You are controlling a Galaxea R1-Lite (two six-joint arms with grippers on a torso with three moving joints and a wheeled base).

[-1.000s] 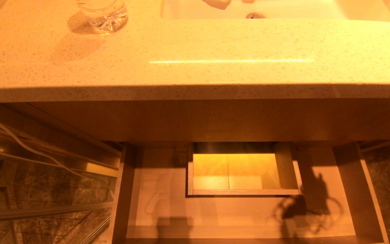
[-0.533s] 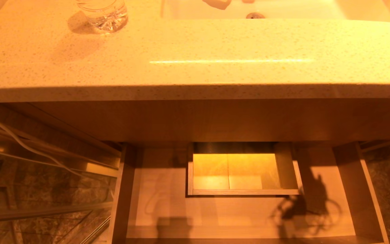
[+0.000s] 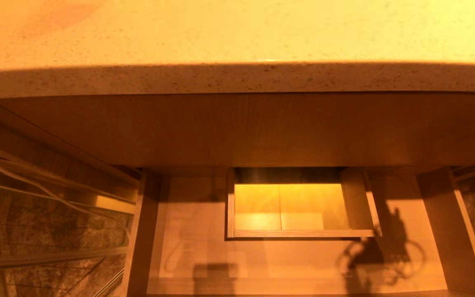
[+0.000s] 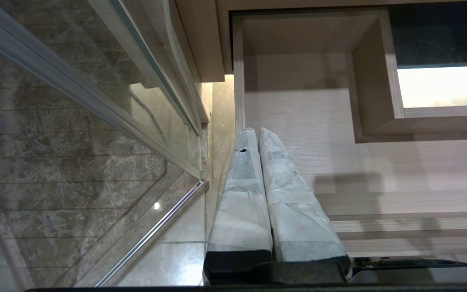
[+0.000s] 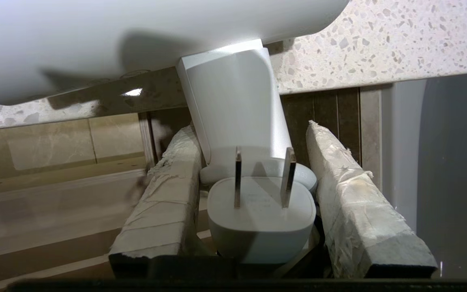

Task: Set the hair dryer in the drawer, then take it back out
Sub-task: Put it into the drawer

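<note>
Head camera looks steeply down at the drawer (image 3: 287, 260), shared with the left wrist view.

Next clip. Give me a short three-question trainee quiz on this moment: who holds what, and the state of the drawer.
1. True or false: the hair dryer lies on the drawer floor.
2. Which claw holds the hair dryer? A) left claw B) right claw C) neither
3. Fill in: the left claw fingers are ____ and hold nothing.

Key
1. False. The drawer is pulled open with only shadows on its floor; the dryer is up by the counter edge.
2. B. The right claw grips the white handle between its fingers, with the plug tucked between them too.
3. Shut. It hangs above the drawer's left side.
</note>
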